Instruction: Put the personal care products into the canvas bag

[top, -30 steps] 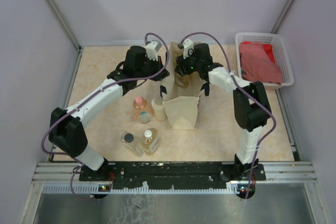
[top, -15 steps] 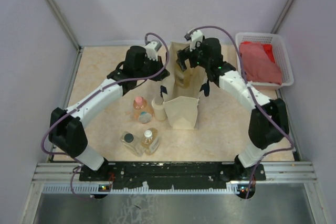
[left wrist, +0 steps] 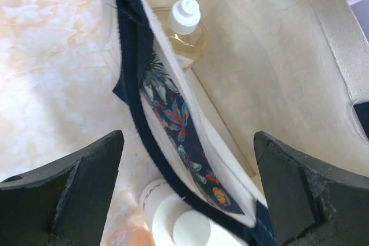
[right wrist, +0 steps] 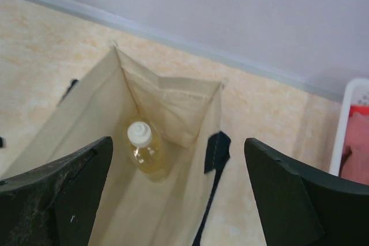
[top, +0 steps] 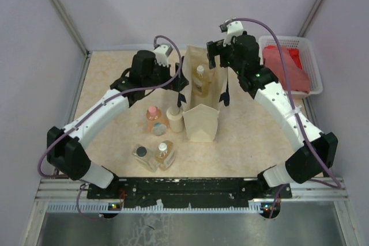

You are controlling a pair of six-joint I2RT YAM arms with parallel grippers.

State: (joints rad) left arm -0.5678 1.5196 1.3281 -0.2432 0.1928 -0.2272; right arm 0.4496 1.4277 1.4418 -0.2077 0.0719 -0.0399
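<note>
A white-capped clear amber bottle (top: 200, 79) stands inside the upright beige canvas bag (top: 200, 125) toward the far edge of the desk (top: 106, 64), with the right gripper (right wrist: 177, 159) gaping empty above it and the left gripper (left wrist: 190, 182) gaping astride its wall, having just let go of it.

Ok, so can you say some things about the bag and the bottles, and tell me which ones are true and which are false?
1. A white-capped bottle sits inside the canvas bag. True.
2. The right gripper is holding a bottle. False: it is open and empty, looking down into the bag.
3. The red cloth lies in the white basket. True.
4. The pink-capped bottle is in the bag. False: it stands outside the bag, on the table.
</note>
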